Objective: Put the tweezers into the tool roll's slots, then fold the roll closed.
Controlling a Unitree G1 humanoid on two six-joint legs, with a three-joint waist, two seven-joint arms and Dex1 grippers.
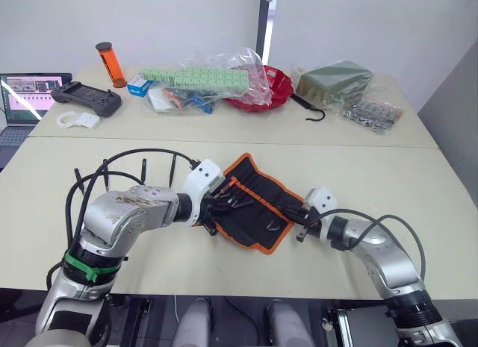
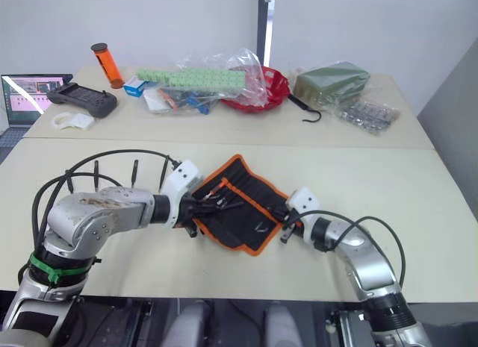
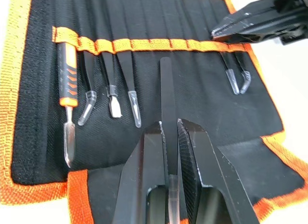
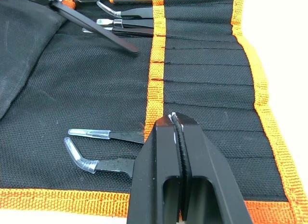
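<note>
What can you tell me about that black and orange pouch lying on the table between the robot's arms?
The tool roll is flat black woven fabric edged in bright orange, lying unrolled on the table. An orange band tops its sewn slots, several holding tweezers. The left gripper aims another pair at it; the right gripper presses its edge.

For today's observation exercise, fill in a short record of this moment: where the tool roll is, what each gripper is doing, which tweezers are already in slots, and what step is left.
Tool roll: open flat on the near table
Left gripper: shut on a tweezer, tip aimed at the orange-trimmed slots
Right gripper: shut, at the roll's right end
Tweezers seated: three beside an orange-handled tool, two more near the right gripper
Left to do: seat the held tweezer and the four tools still on the table, fold the roll
</note>
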